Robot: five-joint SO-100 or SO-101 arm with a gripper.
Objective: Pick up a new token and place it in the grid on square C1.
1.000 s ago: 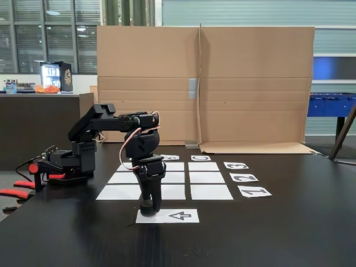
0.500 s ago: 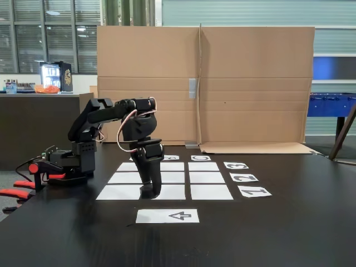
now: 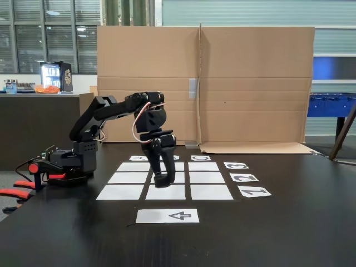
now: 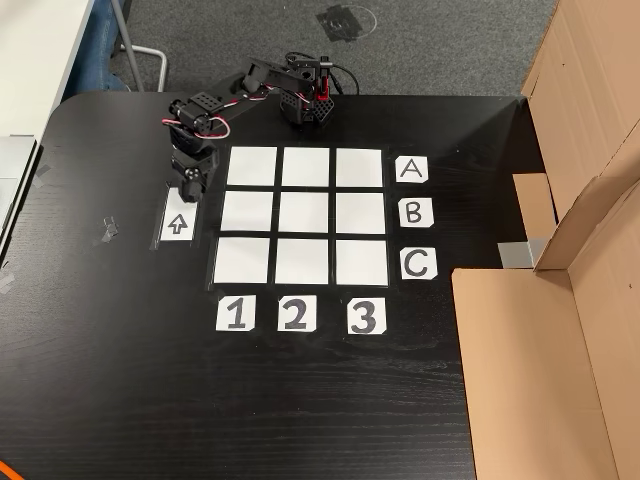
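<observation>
though the black table [image 3: 289, 233] and the folded cardboard wall [image 3: 250, 83] behind it take up most of the fixed view, the work sits in the middle: the grid [image 4: 305, 215] of nine white cells, every one of them bare. the arm [image 3: 111, 108] reaches out from its base at the table edge and bends down at the wrist. just outside the grid lies the arrow sheet [image 4: 177, 222], also bare. the label cards mark the rows and columns, and the "c" card [image 4: 418, 264] and "1" card [image 4: 235, 314] together pick out square c1 [image 4: 242, 260], the corner cell on the arrow-sheet side and nearest the number cards; in the fixed view it is the near right cell [image 3: 211, 192].

the gripper [image 3: 161, 181] hangs tip-down, seemingly raised off the table; from above it sits [image 4: 188, 186] just beyond the arrow sheet's end, beside the a1 corner and well apart from c1. its jaws look drawn close together, but black on black i cannot tell how tightly, nor whether anything is between them. the token i cannot make out apart from the dark fingertips; since no puck lies on the arrow sheet or any cell, my guess is that it rides in the grip.

so the step in hand looks like the carry. next calls for swinging across the column-1 cells to c1, lowering until the puck rests inside that cell's edges, then opening.
</observation>
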